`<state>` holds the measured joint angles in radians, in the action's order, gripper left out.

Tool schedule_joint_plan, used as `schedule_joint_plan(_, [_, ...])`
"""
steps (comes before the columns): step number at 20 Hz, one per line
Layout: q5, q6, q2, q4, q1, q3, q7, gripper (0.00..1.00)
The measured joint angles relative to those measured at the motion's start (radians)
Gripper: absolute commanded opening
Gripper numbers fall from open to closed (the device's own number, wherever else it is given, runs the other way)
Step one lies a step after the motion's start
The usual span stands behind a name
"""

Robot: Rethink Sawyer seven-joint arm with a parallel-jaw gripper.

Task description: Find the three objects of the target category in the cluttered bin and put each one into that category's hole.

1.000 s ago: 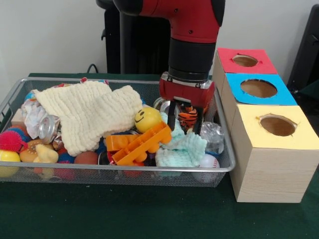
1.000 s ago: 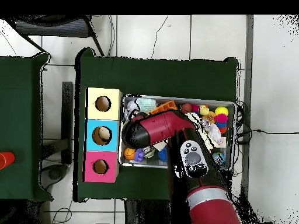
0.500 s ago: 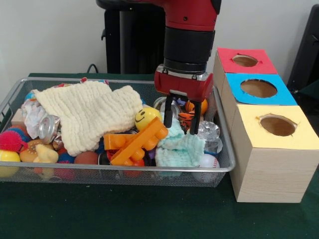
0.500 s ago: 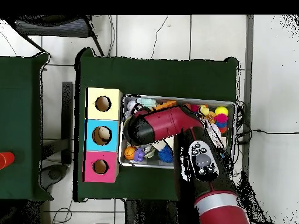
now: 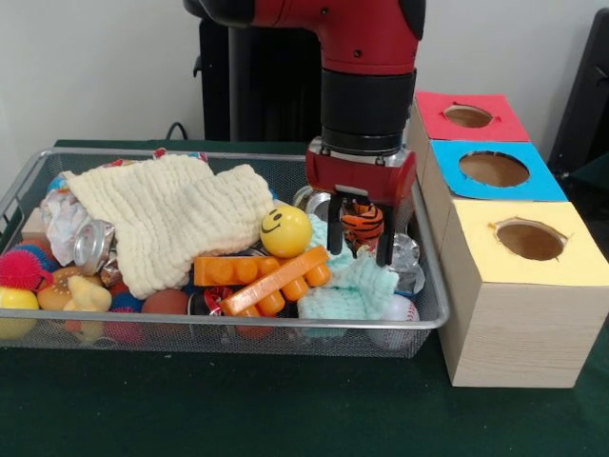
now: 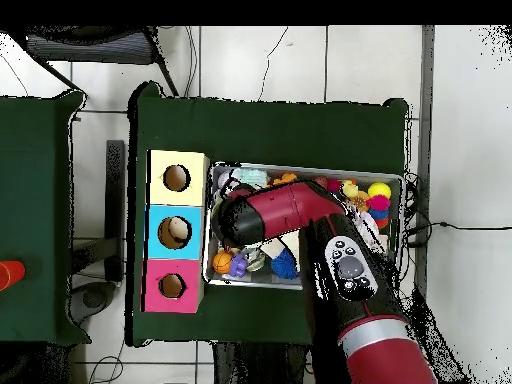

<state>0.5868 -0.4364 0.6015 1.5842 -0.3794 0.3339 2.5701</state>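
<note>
gripper (image 5: 361, 249) over the right end of the wire bin (image 5: 433, 314), jaws open around a small striped tiger toy (image 5: 361, 223).
the tiger toy sits between the two dark jaws, not held, by a pale green cloth (image 5: 347, 288) and among the clutter; a crumpled clear plastic piece (image 5: 406, 257) lies just beside the right jaw. nearby in the bin lie a yellow smiley ball (image 5: 285, 230), an orange toy block (image 5: 259, 278) and a large cream cloth (image 5: 169, 218) towards the left end. beside the bin's right end on the green tabletop (image 5: 285, 409) stands the wooden box with three holes, topped yellow (image 5: 528, 243), blue (image 5: 494, 169) and red (image 5: 468, 116). from overhead the red arm (image 6: 285, 213) covers the gripper and toy, reaching over the bin's end nearest the box.
</note>
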Motion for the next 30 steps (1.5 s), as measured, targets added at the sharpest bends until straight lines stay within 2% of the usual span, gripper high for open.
schedule_joint_plan(10, [-0.027, 0.000, -0.002, 0.009, -0.012, 0.057, 0.000, 1.00])
schedule_joint_plan(19, [-0.029, 0.000, 0.003, 0.010, -0.006, 0.067, 0.000, 1.00])
schedule_joint_plan(24, [-0.027, 0.000, -0.003, 0.009, 0.020, 0.060, 0.000, 1.00])
schedule_joint_plan(30, [-0.021, 0.000, -0.022, -0.001, 0.081, 0.014, 0.000, 1.00])
